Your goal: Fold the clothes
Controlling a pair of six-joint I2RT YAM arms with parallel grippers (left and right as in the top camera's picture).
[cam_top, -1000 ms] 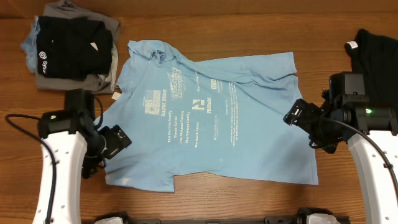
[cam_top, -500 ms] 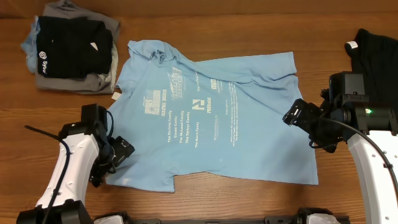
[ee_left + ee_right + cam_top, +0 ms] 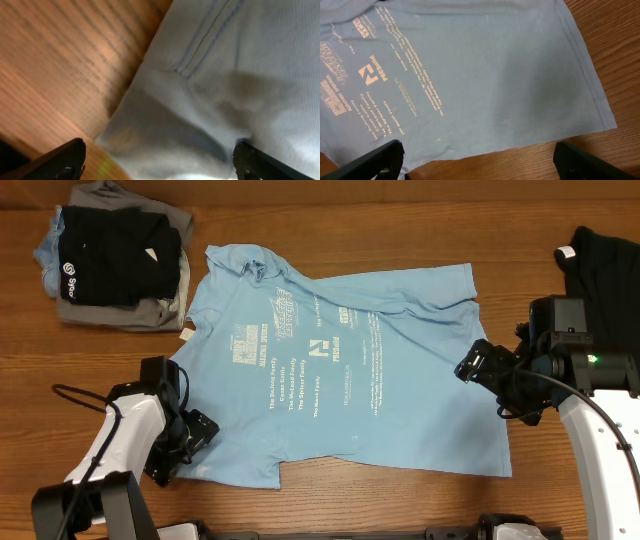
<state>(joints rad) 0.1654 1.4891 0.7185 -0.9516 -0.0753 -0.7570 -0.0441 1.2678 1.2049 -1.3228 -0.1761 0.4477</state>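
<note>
Left wrist view sits low over the T-shirt (image 3: pixel 240 75). One stitched corner of it lies on the table (image 3: pixel 60 60) between the spread fingers of the left gripper (image 3: pixel 160 162), which grasps nothing yet. The step looks like taking hold of the shirt's edges for a first fold. The right gripper (image 3: pixel 480 162), also wide and empty, hovers by the shirt's other side. Next, each should pinch cloth, then lift together. The shirt lies spread mid-table. Farther off sit a folded stack (image 3: pixel 110 265) and a black garment (image 3: pixel 608 260).
</note>
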